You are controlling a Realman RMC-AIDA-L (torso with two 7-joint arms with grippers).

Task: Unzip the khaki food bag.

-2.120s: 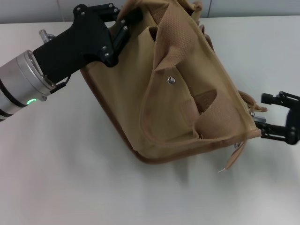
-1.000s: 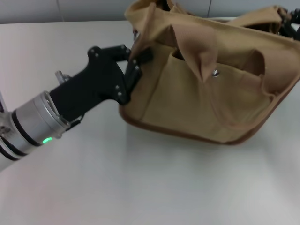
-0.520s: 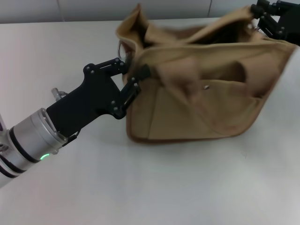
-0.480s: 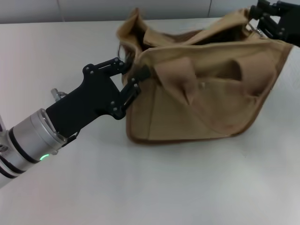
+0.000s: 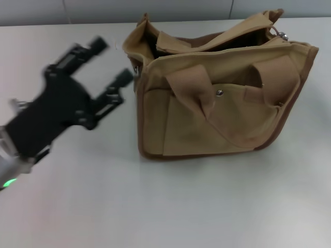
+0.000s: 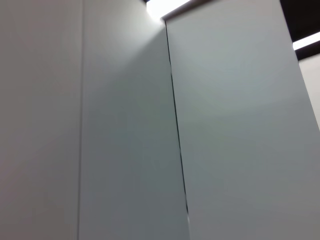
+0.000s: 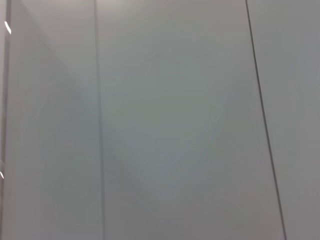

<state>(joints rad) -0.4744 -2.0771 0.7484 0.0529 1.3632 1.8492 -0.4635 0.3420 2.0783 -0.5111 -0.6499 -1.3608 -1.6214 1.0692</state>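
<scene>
Head view showed the khaki food bag (image 5: pixel 222 98) upright on the table (image 5: pixel 170 206), its top gaping. Beside it, apart, the left gripper (image 5: pixel 111 64) hovered with fingers spread, empty.

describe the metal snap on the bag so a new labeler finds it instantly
On the white table stands the khaki food bag, its top gaping open. On its front pocket flap, beside the near handle, sits the snap: a small round silver stud, the only metal on that face.

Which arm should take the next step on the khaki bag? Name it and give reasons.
Left, probably. The left gripper is open beside the khaki food bag, just off its left end. The right gripper is out of view. The bag's top already gapes open, so little may remain.
</scene>
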